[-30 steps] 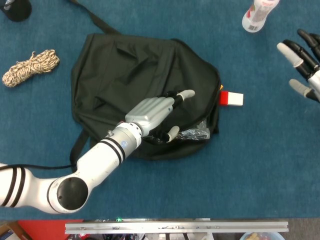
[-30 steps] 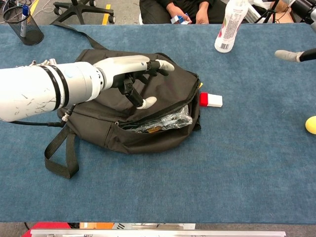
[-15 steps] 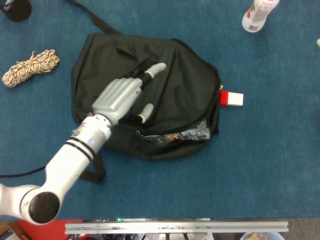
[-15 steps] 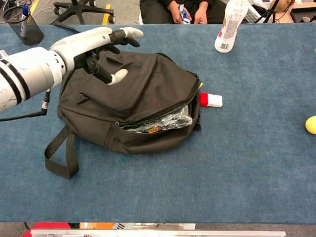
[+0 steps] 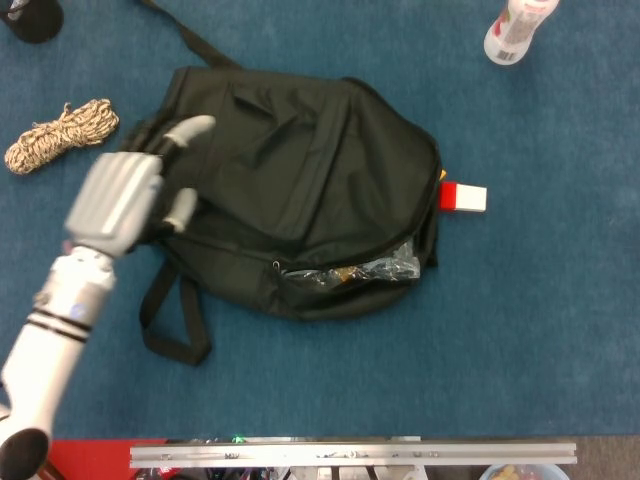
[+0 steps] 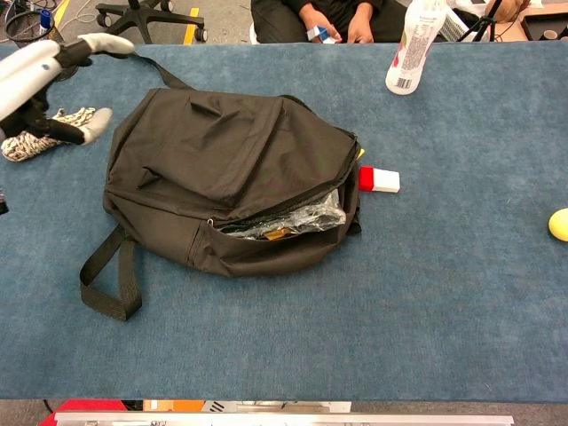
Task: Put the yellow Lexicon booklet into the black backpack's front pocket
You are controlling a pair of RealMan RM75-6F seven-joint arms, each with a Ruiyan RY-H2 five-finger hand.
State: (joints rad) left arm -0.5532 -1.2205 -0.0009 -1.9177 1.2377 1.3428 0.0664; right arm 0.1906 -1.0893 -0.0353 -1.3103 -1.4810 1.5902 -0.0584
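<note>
The black backpack (image 5: 290,180) lies flat on the blue table, and the chest view shows the backpack (image 6: 222,160) too. Its front pocket (image 5: 345,272) gapes open along the near edge. Crinkled clear plastic with a yellowish bit shows inside the pocket (image 6: 284,222); I cannot read any booklet cover. My left hand (image 5: 130,195) hovers at the bag's left edge, fingers apart, holding nothing. In the chest view the left hand (image 6: 49,75) is at the far upper left. My right hand is in neither view.
A red and white box (image 5: 462,197) lies right of the bag. A coiled rope (image 5: 60,135) sits at the left, a white bottle (image 6: 415,40) at the back right, a yellow ball (image 6: 559,224) at the right edge. The bag's strap loop (image 6: 111,280) trails toward me.
My left hand has lifted off the backpack's top and pulled back to the left, off the bag. The right hand, seen at the right edge a second ago, has left the view.
</note>
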